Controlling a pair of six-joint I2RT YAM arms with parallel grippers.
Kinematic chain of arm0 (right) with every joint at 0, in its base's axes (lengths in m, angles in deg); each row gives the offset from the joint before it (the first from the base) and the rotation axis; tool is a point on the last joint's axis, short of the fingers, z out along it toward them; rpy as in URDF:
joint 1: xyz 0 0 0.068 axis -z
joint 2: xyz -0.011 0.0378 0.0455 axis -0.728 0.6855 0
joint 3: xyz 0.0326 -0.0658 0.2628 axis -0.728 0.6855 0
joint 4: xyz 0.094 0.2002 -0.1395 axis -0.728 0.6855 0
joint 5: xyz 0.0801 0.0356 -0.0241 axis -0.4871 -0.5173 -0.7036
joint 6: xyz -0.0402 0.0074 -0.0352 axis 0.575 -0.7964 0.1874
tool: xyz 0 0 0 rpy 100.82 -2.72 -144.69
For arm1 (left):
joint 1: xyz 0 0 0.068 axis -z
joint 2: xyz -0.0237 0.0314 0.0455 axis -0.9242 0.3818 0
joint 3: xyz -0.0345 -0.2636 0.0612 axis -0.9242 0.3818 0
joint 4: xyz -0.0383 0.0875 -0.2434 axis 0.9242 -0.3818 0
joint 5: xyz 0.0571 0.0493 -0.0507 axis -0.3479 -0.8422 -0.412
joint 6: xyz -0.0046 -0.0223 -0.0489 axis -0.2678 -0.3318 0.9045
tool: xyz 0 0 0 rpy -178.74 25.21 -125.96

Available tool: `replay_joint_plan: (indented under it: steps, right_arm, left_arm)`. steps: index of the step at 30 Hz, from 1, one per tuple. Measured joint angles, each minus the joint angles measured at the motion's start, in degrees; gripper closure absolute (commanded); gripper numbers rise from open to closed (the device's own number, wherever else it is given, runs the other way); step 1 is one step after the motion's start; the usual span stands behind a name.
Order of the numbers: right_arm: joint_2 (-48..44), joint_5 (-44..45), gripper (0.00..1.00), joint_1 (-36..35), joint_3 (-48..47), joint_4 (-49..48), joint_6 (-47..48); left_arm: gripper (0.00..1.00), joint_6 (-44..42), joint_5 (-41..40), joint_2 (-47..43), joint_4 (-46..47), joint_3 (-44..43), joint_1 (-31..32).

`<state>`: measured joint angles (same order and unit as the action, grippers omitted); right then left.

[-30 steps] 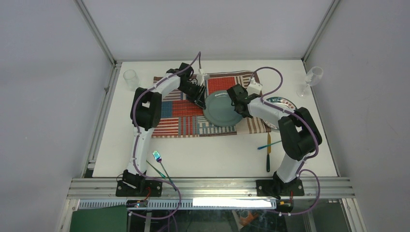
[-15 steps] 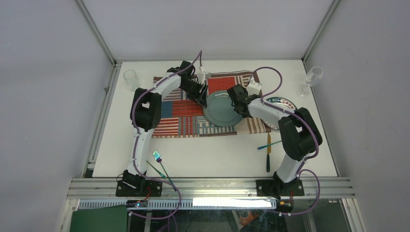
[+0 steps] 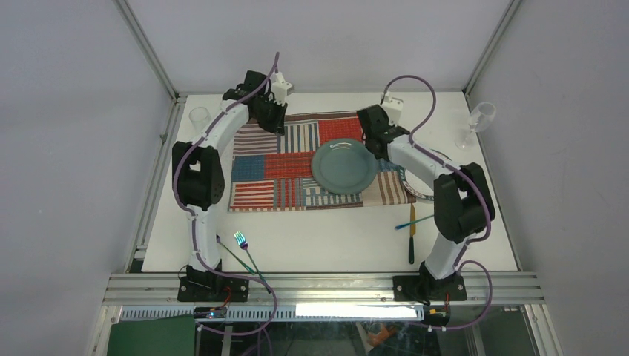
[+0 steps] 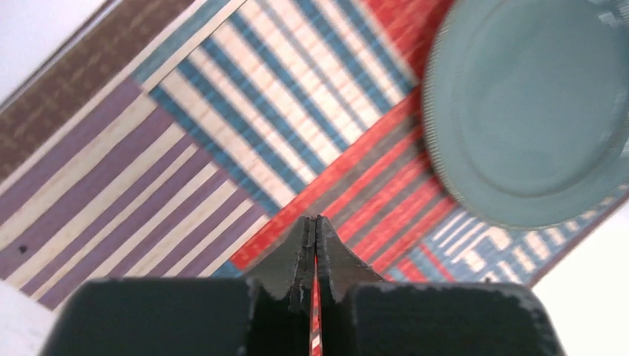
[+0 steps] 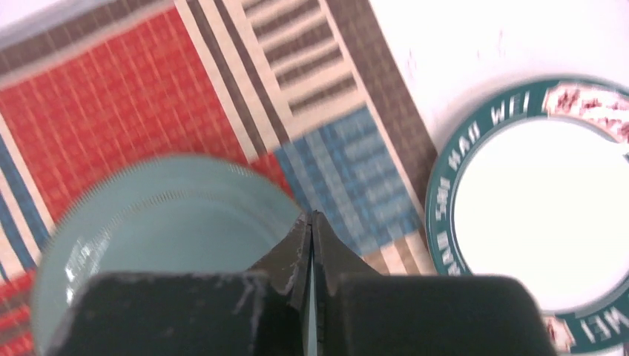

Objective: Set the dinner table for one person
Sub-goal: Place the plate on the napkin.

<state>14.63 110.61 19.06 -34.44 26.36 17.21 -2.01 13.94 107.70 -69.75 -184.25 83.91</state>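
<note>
You are keeping the left jaws pressed shut and empty above the striped placemat point(image 4: 185, 148), which is lying on the white table point(image 3: 334, 230). The right jaws are likewise shut, gripping nothing, over the teal plate point(image 3: 343, 166) rim. A second ago both were flanking that plate; now they are sitting farther back.

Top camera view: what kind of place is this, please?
Probably a robotics test cell: aluminium rails edge the white dinner table, grey panels wall it in, two robot arms are bolted at its near edge.
</note>
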Motion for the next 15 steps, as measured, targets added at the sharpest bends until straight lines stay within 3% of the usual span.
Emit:
replay_joint_plan:
  steps: [8, 15]
  right_arm:
    - [7.8, -5.6, 1.00, 7.5, -11.6, -0.8, 6.2]
    - [11.1, -13.1, 1.00, 12.2, -12.7, -0.8, 7.8]
  left_arm:
    - [1.00, 0.0, -4.1, 3.9, -0.2, 4.4, -2.1]
    - [1.00, 0.2, -5.4, 6.2, -0.2, 4.5, -2.1]
